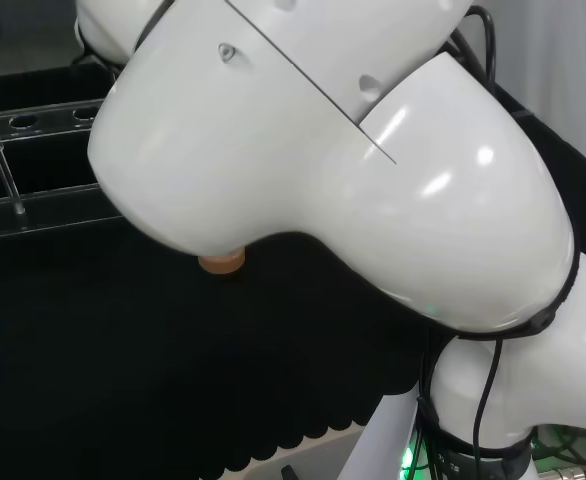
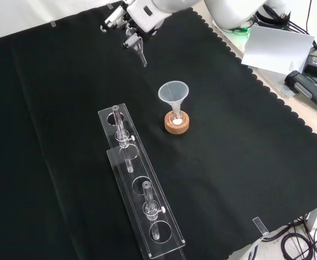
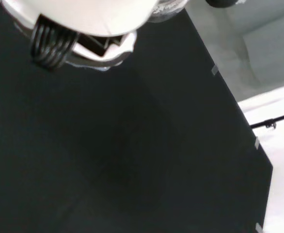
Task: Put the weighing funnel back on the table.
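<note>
In the front view the hand (image 2: 130,23) hangs above the far part of the black cloth, its fingers curled round a small clear piece, the weighing funnel (image 2: 141,54), whose short stem slants down toward the cloth without touching it. In the wrist view a blurred white part of the hand (image 3: 84,19) shows with a clear glass edge of the weighing funnel (image 3: 103,62) right under it, above bare cloth. The arm's own white links cover the hand in the head view.
The big funnel (image 2: 173,95) stands in a small flask on a cork ring (image 2: 177,125), nearer the camera than the hand; the cork ring (image 1: 221,262) peeks out under the arm. A clear tube rack (image 2: 139,179) lies at front centre, and the rack (image 1: 13,150) also shows at the back left.
</note>
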You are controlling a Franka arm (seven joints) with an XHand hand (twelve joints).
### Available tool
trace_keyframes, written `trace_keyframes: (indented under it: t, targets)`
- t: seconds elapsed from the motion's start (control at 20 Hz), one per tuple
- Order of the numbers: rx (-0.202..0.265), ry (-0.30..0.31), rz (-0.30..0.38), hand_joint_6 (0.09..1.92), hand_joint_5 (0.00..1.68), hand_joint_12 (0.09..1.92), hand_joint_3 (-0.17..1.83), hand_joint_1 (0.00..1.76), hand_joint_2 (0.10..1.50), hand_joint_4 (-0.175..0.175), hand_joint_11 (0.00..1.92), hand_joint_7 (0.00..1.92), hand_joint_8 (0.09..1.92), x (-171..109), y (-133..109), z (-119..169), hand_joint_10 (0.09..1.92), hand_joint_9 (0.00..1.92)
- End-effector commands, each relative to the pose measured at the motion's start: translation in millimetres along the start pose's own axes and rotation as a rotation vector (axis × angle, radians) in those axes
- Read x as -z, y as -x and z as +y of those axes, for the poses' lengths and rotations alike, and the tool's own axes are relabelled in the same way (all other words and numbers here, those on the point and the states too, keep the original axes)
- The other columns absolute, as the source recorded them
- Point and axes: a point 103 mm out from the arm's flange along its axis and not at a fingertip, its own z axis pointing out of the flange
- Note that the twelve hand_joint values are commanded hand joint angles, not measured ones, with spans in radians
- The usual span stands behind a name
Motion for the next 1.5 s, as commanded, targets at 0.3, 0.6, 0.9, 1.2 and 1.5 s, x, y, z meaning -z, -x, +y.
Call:
trace_keyframes:
  t: [0.3,0.6,0.9,1.2,1.5]
  targets:
    - [-0.274,-0.017,0.33,0.64,1.34,1.51,0.83,1.13,0.54,0.175,0.0,1.78,0.1,-36,13,-15,0.09,1.4]
    - [-0.366,0.003,0.419,0.64,1.34,1.52,0.84,1.13,0.54,0.175,0.0,1.78,0.1,-43,7,-7,0.09,1.41]
    - [-0.371,-0.009,0.424,0.63,1.34,1.52,0.84,1.13,0.53,0.175,0.0,1.78,0.1,-49,7,-2,0.09,1.41]
    - [-0.408,-0.03,0.44,0.63,1.34,1.52,0.84,1.13,0.53,0.175,0.0,1.78,0.1,-62,15,3,0.09,1.41]
    - [-0.481,-0.042,0.501,0.63,1.34,1.52,0.84,1.13,0.53,0.175,0.0,1.78,0.1,-83,21,5,0.09,1.42]
